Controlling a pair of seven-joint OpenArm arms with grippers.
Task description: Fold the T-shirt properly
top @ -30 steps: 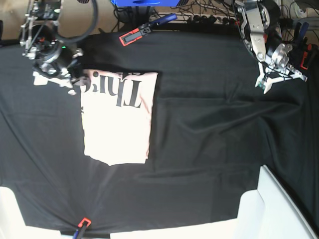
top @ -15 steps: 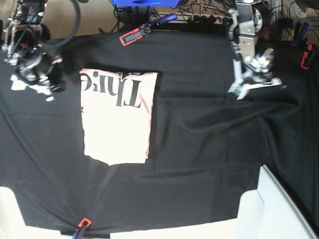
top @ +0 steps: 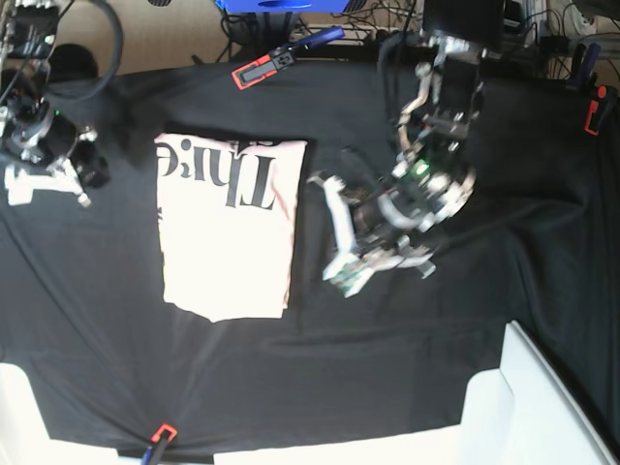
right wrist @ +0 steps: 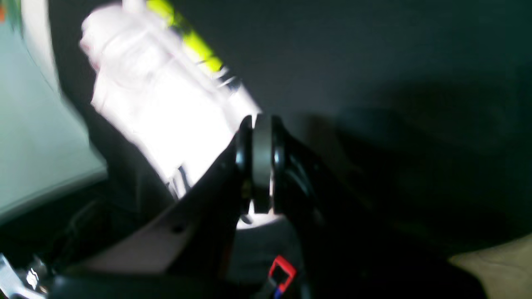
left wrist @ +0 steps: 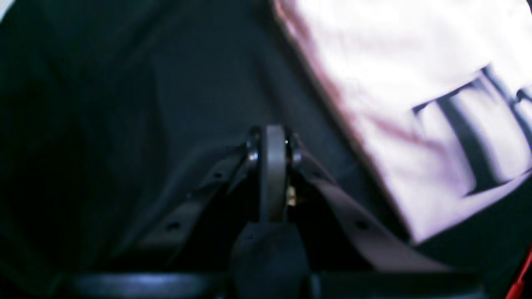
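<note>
Left gripper: fingers closed together, nothing between them, hovering over bare cloth just off the T-shirt's edge nearest the counter middle. In the left wrist view the fingers are closed together below the lens, and the shirt corner with black lettering sits beside them, not touching.

Right gripper: at the counter's far-left corner, well apart from the shirt. Fingers look pale and blurred there; they are closed together. The right wrist view is smeared too (only the center roller and dark links read clearly).

T-shirt: pale pink, folded to a tall rectangle, lying flat on the left half of the counter, nearer the far edge than the near one. Black lettering runs across its far end, upside down in the base view. A yellow patch shows on the white cloth in the right wrist view, blurred.

Around: an orange-and-black clamp with blue handles at the far edge, another small orange clamp at the near edge by the left corner, a red clamp at the far-right edge. Nothing lies between the left gripper and the shirt.

Surface: the counter is covered by wrinkled black cloth, with creases running from the shirt toward the right edge. White panels stand at the near-right corner. Cables and a blue box sit beyond the far edge.
</note>
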